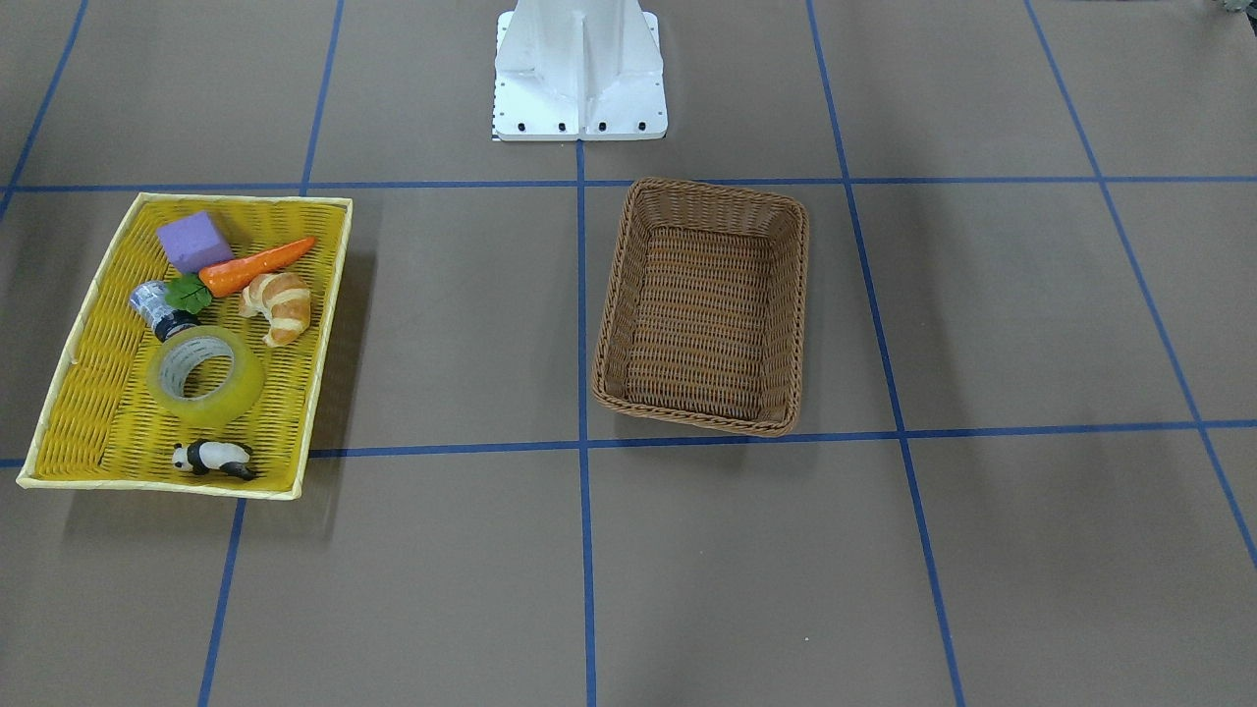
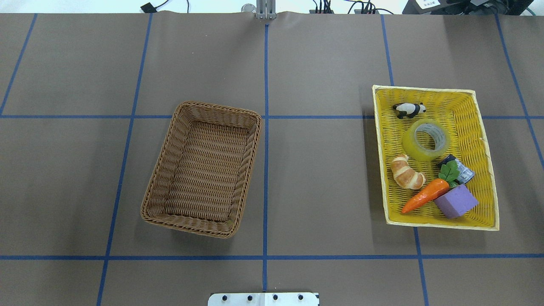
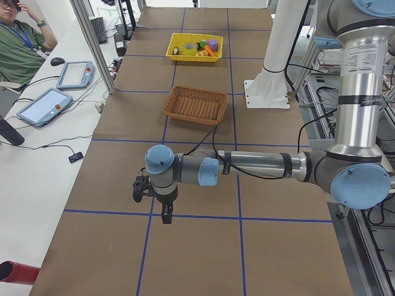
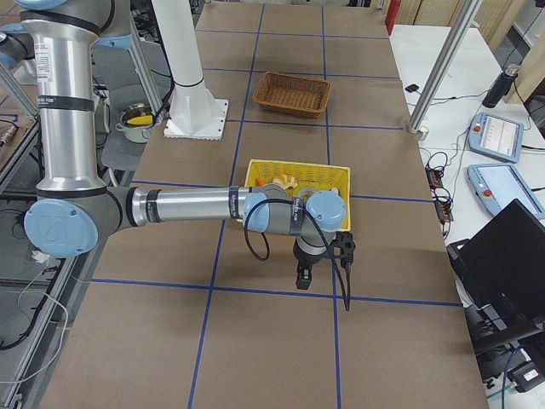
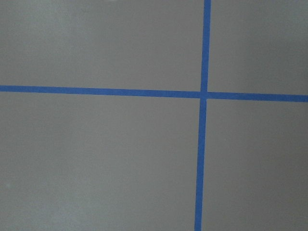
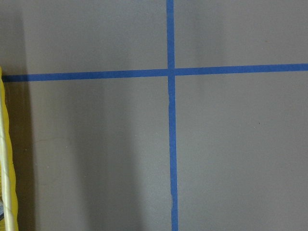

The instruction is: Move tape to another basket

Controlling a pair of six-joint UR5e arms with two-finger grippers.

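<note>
- Overhead exterior view: the tape (image 2: 414, 147) lies flat, hole upward, in the yellow tray (image 2: 484, 140), toward the tray's 12 o'clock end.
- A panda figure (image 2: 409, 109) sits just beside the tape at 11 o'clock, a croissant (image 2: 407, 172) is near at 7 o'clock, and a silver cylinder (image 2: 461, 168) is close at 4 o'clock.
- A carrot (image 2: 425, 195) and a purple block (image 2: 456, 201) lie at the tray's 6 o'clock end.
- The basket (image 2: 204, 170) stands at the tray's 9 o'clock, well apart from it.
- The left gripper (image 3: 166, 217) hangs over bare table (image 2: 323, 178), and the right gripper (image 4: 304, 279) hangs near the tray. Both point down, and for both I cannot tell whether the fingers are apart or together.
</note>
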